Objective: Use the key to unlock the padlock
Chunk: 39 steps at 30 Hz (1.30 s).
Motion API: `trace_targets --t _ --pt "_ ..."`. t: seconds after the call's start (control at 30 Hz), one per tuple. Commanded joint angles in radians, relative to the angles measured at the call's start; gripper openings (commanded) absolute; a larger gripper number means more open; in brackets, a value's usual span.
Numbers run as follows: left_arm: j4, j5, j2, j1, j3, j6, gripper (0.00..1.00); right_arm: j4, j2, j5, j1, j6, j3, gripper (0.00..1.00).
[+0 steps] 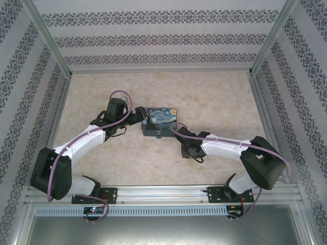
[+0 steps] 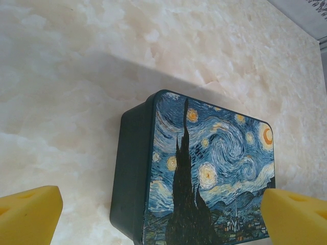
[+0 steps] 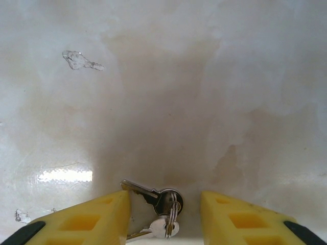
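- Our right hand (image 3: 164,200) stood spread astride the key (image 3: 147,192).
- We judged it light, stiff, slippery; best pinched by its flat head.
- Our left hand (image 2: 161,209) gaped, facing the tin (image 2: 219,163).

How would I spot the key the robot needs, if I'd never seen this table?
On the pale marbled table, just nearer the arms than the painted tin, the right gripper hangs low. Between its open yellow fingers lie the keys: small silvery ones on a ring, the only shiny metal there.
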Motion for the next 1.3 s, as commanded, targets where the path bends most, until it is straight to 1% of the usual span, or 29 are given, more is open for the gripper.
trace_targets --t 0.0,0.3,0.37,0.47,0.57,0.6,0.67,0.73,0.83,1.03,1.17,1.27 --pt "0.021 0.008 0.001 0.009 0.006 -0.017 1.0 0.012 0.01 -0.047 0.023 0.019 -0.036 0.38" --pt "0.011 0.011 0.004 0.009 0.025 -0.019 1.0 0.016 -0.007 -0.068 0.038 0.028 -0.052 0.35" --pt "0.011 0.011 0.005 0.009 0.03 -0.018 1.0 0.02 -0.015 -0.066 0.039 0.035 -0.065 0.3" --pt "0.011 0.015 0.011 0.009 0.032 -0.021 1.0 0.026 -0.017 -0.064 0.041 0.041 -0.078 0.25" --pt "0.014 0.017 0.017 0.009 0.038 -0.026 1.0 0.033 -0.009 -0.061 0.039 0.038 -0.08 0.16" --pt "0.015 0.017 0.021 0.009 0.04 -0.029 1.0 0.034 -0.007 -0.059 0.038 0.034 -0.079 0.11" --pt "0.014 0.018 0.026 0.009 0.044 -0.035 1.0 0.041 0.0 -0.063 0.032 0.026 -0.078 0.07" --pt "0.009 0.017 0.031 0.01 0.055 -0.043 1.0 0.05 -0.002 -0.072 0.014 0.01 -0.075 0.0" --pt "-0.003 0.022 0.04 0.009 0.072 -0.052 1.0 0.079 -0.033 -0.104 -0.026 -0.019 -0.078 0.0" --pt "-0.007 0.058 0.051 0.009 0.103 -0.077 1.0 0.138 -0.16 -0.189 -0.094 -0.059 -0.076 0.0" --pt "0.0 0.089 0.055 0.009 0.11 -0.095 1.0 0.138 -0.211 -0.218 -0.111 -0.062 -0.055 0.0" --pt "0.027 0.147 0.056 0.01 0.11 -0.118 1.0 0.147 -0.235 -0.238 -0.114 -0.049 -0.037 0.0"
